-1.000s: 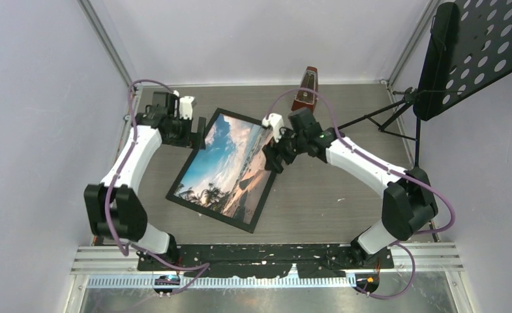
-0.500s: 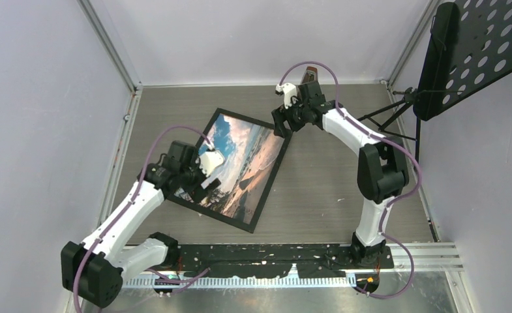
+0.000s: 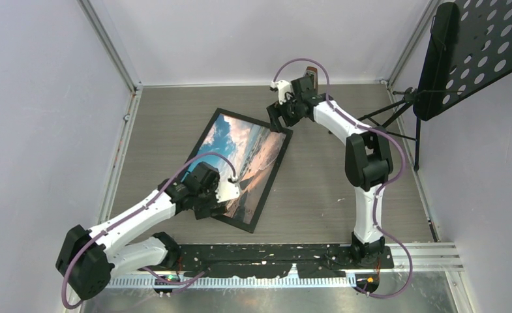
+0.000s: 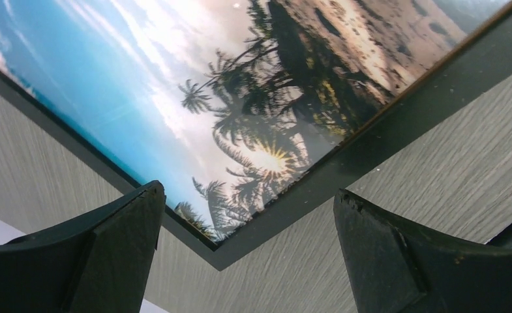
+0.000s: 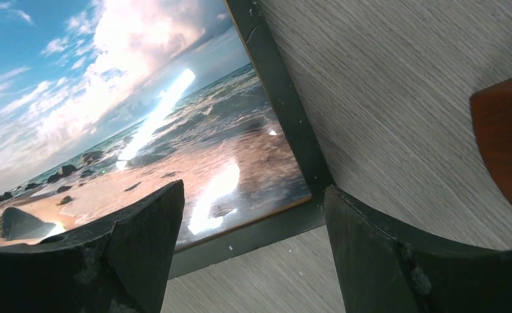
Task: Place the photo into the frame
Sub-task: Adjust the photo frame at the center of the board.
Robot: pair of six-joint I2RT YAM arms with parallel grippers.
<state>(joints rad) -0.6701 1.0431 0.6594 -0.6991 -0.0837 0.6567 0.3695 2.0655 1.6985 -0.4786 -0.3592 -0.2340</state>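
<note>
The photo [image 3: 243, 147] is sitting face up inside the frame [image 4: 396, 130] while the left gripper [image 4: 246, 192], jaws spread wide, is hovering over the frame's palm-tree corner and the right gripper [image 5: 253, 190], jaws likewise apart, is hanging over its far corner, seemingly untouching.

Frame [image 4: 436, 101] lying flat on surface [image 3: 318, 189], black face up, sitting askew. Photo [image 3: 246, 147] filling frame inside border, showing beach, blue sky, palms; gloss catching glare.

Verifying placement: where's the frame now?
Top view: the frame lies flat mid-table, the photo face-up inside, left end effector over its near edge, right end effector above its far-right corner.
</note>
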